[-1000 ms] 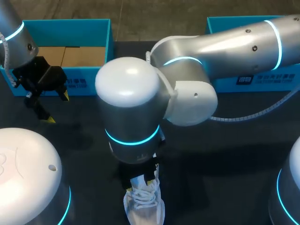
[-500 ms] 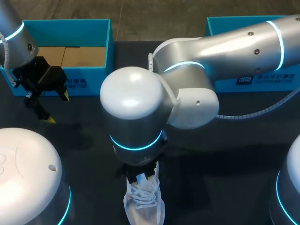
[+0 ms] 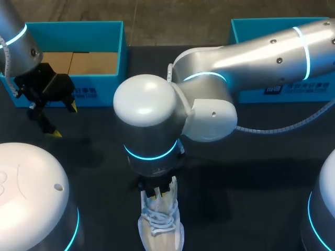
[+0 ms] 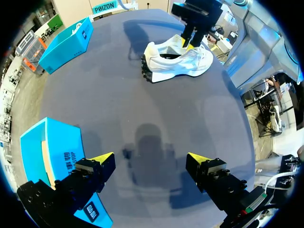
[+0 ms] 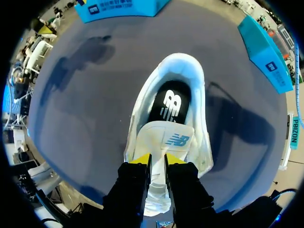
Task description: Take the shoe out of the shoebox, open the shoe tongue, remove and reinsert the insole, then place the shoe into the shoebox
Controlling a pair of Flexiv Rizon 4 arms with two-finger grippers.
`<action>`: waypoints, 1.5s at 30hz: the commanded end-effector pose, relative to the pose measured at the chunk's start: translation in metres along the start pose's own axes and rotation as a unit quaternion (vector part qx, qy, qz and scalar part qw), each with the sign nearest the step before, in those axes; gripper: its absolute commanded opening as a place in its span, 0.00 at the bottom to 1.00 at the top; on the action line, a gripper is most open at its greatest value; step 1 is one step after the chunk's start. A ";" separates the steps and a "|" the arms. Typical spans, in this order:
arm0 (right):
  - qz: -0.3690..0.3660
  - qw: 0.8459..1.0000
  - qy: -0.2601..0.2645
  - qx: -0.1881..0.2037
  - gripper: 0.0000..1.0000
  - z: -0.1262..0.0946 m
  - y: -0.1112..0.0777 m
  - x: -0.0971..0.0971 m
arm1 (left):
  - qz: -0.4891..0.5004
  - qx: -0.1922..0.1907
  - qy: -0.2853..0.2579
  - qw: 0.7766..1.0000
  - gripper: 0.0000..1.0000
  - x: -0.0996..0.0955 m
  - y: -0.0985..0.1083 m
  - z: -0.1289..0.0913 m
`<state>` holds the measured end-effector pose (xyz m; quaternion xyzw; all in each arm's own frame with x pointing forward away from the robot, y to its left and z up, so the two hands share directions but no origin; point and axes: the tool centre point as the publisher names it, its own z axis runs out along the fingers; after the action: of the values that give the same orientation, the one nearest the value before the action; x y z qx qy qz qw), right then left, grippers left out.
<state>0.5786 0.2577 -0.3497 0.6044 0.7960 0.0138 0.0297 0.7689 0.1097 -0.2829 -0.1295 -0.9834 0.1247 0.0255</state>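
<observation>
A white sneaker (image 3: 161, 226) stands on the dark table near its front edge, with the heel end pointing toward the far side. My right gripper (image 3: 157, 191) is at the shoe's tongue, beyond the laces. In the right wrist view its yellow fingertips (image 5: 140, 159) pinch the white tongue (image 5: 172, 137), so the right gripper (image 5: 157, 160) is shut on it. Ahead of the tongue the black insole (image 5: 168, 107) shows inside the shoe (image 5: 199, 128). My left gripper (image 3: 64, 120) hangs open and empty beside the blue shoebox (image 3: 73, 25) at the far left. From the left gripper (image 4: 149, 159) the sneaker (image 4: 178, 61) lies well ahead.
A second blue box (image 3: 277, 90) sits at the far right behind my right arm. The right arm's big elbow (image 3: 152, 120) hangs over the table's middle and hides part of it. In the left wrist view the shoebox (image 4: 45, 152) is beside the left finger.
My right gripper's fingers have closed in on the shoe tongue, and the right arm has shifted slightly toward the shoe. The left arm has not moved.
</observation>
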 end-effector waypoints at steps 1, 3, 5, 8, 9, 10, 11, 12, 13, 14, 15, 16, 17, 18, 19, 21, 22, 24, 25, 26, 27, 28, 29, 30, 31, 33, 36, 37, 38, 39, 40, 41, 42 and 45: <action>0.271 0.963 -0.010 -0.002 0.17 0.004 -0.006 0.007 | 0.000 -0.001 -0.001 1.000 1.00 0.001 0.000 0.000; 0.273 0.962 -0.015 -0.003 0.17 0.000 -0.007 0.007 | 0.000 -0.001 -0.001 1.000 1.00 0.001 0.000 0.000; 0.272 0.962 -0.021 -0.008 0.18 -0.007 -0.009 0.008 | 0.000 -0.001 -0.001 1.000 1.00 0.001 0.000 0.000; 0.272 0.962 -0.031 -0.018 0.19 -0.019 -0.015 0.010 | 0.000 -0.001 -0.001 1.000 1.00 0.001 0.000 0.000; 0.272 0.962 -0.033 -0.019 0.20 -0.022 -0.017 0.010 | 0.000 -0.001 -0.001 1.000 1.00 0.001 0.000 0.000; 0.269 0.962 -0.033 -0.022 0.20 -0.026 -0.019 0.011 | 0.000 -0.001 -0.001 1.000 1.00 0.001 0.000 0.000; 0.270 0.962 -0.039 -0.024 0.22 -0.028 -0.020 0.011 | 0.000 -0.001 -0.001 1.000 1.00 0.001 0.000 0.000; 0.270 0.962 -0.042 -0.023 0.23 -0.029 -0.021 0.010 | 0.000 -0.001 -0.001 1.000 1.00 0.001 0.000 0.000; 0.267 0.963 -0.039 -0.025 0.24 -0.029 -0.021 0.009 | 0.000 -0.001 -0.001 1.000 1.00 0.001 0.000 0.000; 0.265 0.963 -0.038 -0.025 0.25 -0.028 -0.020 0.007 | 0.000 -0.001 -0.001 1.000 1.00 0.001 0.000 0.000; 0.265 0.963 -0.039 -0.024 0.25 -0.025 -0.019 0.005 | 0.000 -0.001 -0.001 1.000 1.00 0.001 0.000 0.000; 0.260 0.965 -0.033 -0.023 0.25 -0.023 -0.017 0.003 | 0.000 -0.001 -0.001 1.000 1.00 0.001 0.000 0.000; 0.258 0.965 -0.033 -0.023 0.25 -0.020 -0.015 0.002 | 0.000 -0.001 -0.001 1.000 1.00 0.001 0.000 0.000; 0.255 0.966 -0.033 -0.024 0.25 -0.017 -0.012 0.001 | 0.000 -0.001 -0.001 1.000 1.00 0.001 0.000 0.000; 0.250 0.967 -0.027 -0.029 0.25 -0.015 -0.009 0.000 | 0.000 -0.001 -0.001 1.000 1.00 0.001 0.000 0.000; 0.249 0.968 -0.027 -0.029 0.25 -0.008 -0.002 -0.002 | 0.000 -0.001 -0.001 1.000 1.00 0.001 0.000 0.000; 0.248 0.968 -0.025 -0.028 0.25 -0.004 0.001 -0.002 | 0.000 -0.001 -0.001 1.000 1.00 0.001 0.000 0.000; 0.245 0.969 -0.020 -0.026 0.24 0.003 0.006 -0.004 | 0.000 -0.001 -0.001 1.000 1.00 0.001 0.000 0.000; 0.243 0.969 -0.017 -0.025 0.23 0.006 0.009 -0.005 | 0.000 -0.001 -0.001 1.000 1.00 0.001 0.000 0.000; 0.245 0.969 -0.017 -0.021 0.22 0.010 0.011 -0.007 | 0.000 -0.001 -0.001 1.000 1.00 0.001 0.000 0.000; 0.244 0.970 -0.013 -0.019 0.21 0.012 0.012 -0.007 | 0.000 -0.001 -0.001 1.000 1.00 0.001 0.000 0.000; 0.243 0.970 -0.011 -0.020 0.21 0.012 0.012 -0.008 | 0.000 -0.001 -0.001 1.000 1.00 0.001 0.000 0.000; 0.242 0.970 -0.012 -0.020 0.20 0.011 0.012 -0.008 | 0.000 -0.001 -0.001 1.000 1.00 0.001 0.000 0.000; 0.242 0.970 -0.012 -0.022 0.20 0.008 0.012 -0.008 | 0.000 -0.001 -0.001 1.000 1.00 0.001 0.000 0.000; 0.240 0.970 -0.013 -0.023 0.21 0.004 0.011 -0.008 | 0.000 -0.001 -0.001 1.000 1.00 0.001 0.000 0.000; 0.228 0.973 -0.012 -0.030 0.23 -0.006 0.009 -0.008 | 0.000 -0.001 -0.001 1.000 1.00 0.001 0.000 0.000; 0.198 0.979 -0.013 -0.040 0.28 -0.024 0.007 -0.006 | 0.000 -0.001 -0.001 1.000 1.00 0.001 0.000 0.000; 0.183 0.982 -0.010 -0.044 0.30 -0.030 0.007 -0.006 | 0.000 -0.001 -0.001 1.000 1.00 0.001 0.000 0.000; 0.172 0.984 -0.016 -0.043 0.31 -0.036 0.007 -0.006 | 0.000 -0.001 -0.001 1.000 1.00 0.001 0.000 0.000; 0.152 0.987 -0.014 -0.041 0.32 -0.040 0.008 -0.006 | 0.000 -0.001 -0.001 1.000 1.00 0.001 0.000 0.000; 0.124 0.991 -0.007 -0.043 0.34 -0.045 0.009 -0.007 | 0.000 -0.001 -0.001 1.000 1.00 0.001 0.000 0.000; 0.120 0.992 -0.027 -0.034 0.38 -0.048 0.010 -0.008 | 0.000 -0.001 -0.001 1.000 1.00 0.001 0.000 0.000; 0.107 0.993 -0.035 -0.029 0.45 -0.051 0.011 -0.010 | 0.000 -0.001 -0.001 1.000 1.00 0.001 0.000 0.000; 0.017 0.999 -0.024 -0.038 1.00 -0.059 0.016 -0.011 | 0.000 -0.001 -0.001 1.000 1.00 0.001 0.000 0.000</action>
<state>0.5944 0.2513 -0.3015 0.6034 0.7942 0.0212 0.0680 0.7689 0.1097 -0.2828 -0.1296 -0.9834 0.1247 0.0254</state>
